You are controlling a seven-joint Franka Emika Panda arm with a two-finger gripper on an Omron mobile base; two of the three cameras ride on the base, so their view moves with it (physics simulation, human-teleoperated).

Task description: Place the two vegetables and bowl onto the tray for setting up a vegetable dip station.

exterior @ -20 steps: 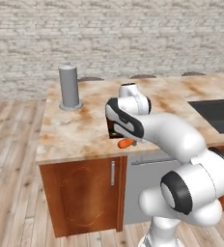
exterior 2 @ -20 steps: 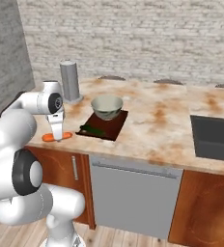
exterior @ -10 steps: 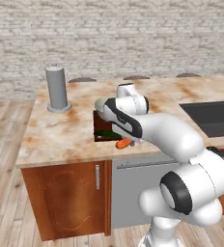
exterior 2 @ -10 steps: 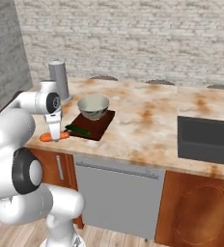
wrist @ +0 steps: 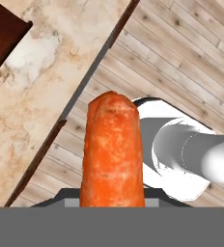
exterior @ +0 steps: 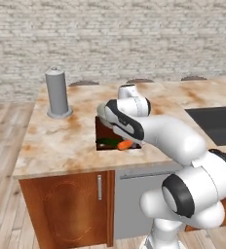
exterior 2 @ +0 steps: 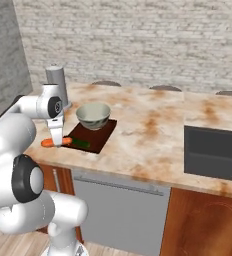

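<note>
Fingers [exterior 2: 57, 141] closed on carrot [exterior 2: 56, 142], held level just beside tray [exterior 2: 104, 134] front corner

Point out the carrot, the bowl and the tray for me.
carrot [exterior 2: 52, 142], right base view, middle of its orange body.
bowl [exterior 2: 93, 116], right base view, its outer side wall.
tray [exterior 2: 102, 136], right base view, bare wood near its right edge.
</note>
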